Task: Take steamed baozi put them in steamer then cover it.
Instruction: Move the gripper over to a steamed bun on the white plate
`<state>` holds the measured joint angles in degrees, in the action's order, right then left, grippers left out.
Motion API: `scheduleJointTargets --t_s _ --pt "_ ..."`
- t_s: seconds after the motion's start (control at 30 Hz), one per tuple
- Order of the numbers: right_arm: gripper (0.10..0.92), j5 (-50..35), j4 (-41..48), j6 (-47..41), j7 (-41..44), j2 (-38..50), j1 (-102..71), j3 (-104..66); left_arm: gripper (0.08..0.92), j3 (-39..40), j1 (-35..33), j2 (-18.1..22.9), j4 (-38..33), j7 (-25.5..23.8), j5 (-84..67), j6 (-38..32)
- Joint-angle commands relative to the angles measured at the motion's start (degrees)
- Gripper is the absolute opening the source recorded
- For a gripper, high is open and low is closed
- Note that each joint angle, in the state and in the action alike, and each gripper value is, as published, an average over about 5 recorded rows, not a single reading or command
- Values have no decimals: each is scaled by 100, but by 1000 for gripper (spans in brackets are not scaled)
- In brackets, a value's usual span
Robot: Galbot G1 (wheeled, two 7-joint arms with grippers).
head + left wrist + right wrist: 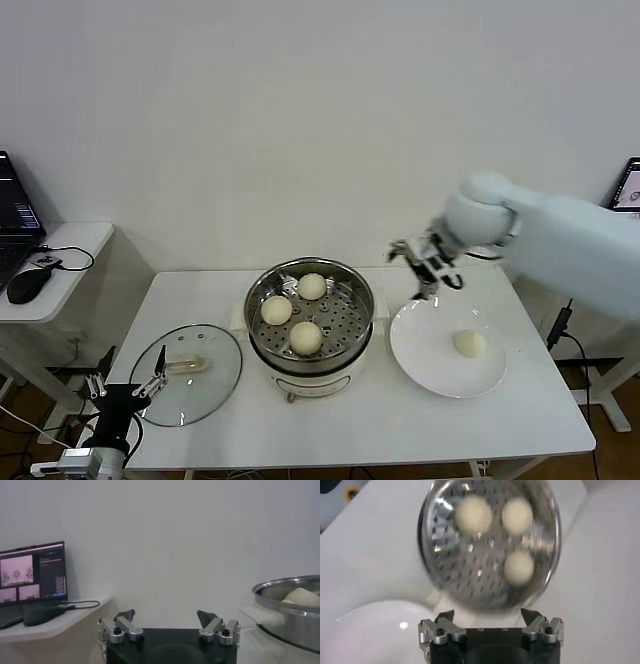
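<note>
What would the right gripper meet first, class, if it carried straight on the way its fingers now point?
Probably the steamer: in the right wrist view the open right gripper aims at its perforated tray with three baozi. Depth is unclear, so the white plate below might come first.

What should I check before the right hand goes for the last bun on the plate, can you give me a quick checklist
1. Right hand open and empty: ok, fingers spread, nothing between them.
2. Last bun reachable: ok, it lies alone on the white plate, nothing over it.
3. Right hand lined up over that bun: not ok, it hovers above the plate's far edge, between plate and steamer.
4. Room in the steamer: ok, three buns sit on the tray with bare tray left on the plate side.
5. Lid out of the way: ok, it lies flat on the table left of the steamer.
6. Left hand clear: ok, open at the table's front left corner, near the lid.
</note>
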<state>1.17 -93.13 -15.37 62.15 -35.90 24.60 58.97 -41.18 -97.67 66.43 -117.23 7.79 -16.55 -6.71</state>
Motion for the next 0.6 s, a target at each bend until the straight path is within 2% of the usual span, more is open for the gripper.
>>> scheduleJointTargets --t_s 0.03,0.3,0.6 --pt "823 699 188 -97 30 1511 -2187 -1724 823 36 2 -61 -13 -4 8 18" --pt "823 1223 847 51 -11 1179 -3624 -2842 823 30 -27 -48 -39 0 24 39" --pt "823 1588 1867 263 -98 355 -3896 -3060 823 -106 -195 -65 -203 -2 11 67"
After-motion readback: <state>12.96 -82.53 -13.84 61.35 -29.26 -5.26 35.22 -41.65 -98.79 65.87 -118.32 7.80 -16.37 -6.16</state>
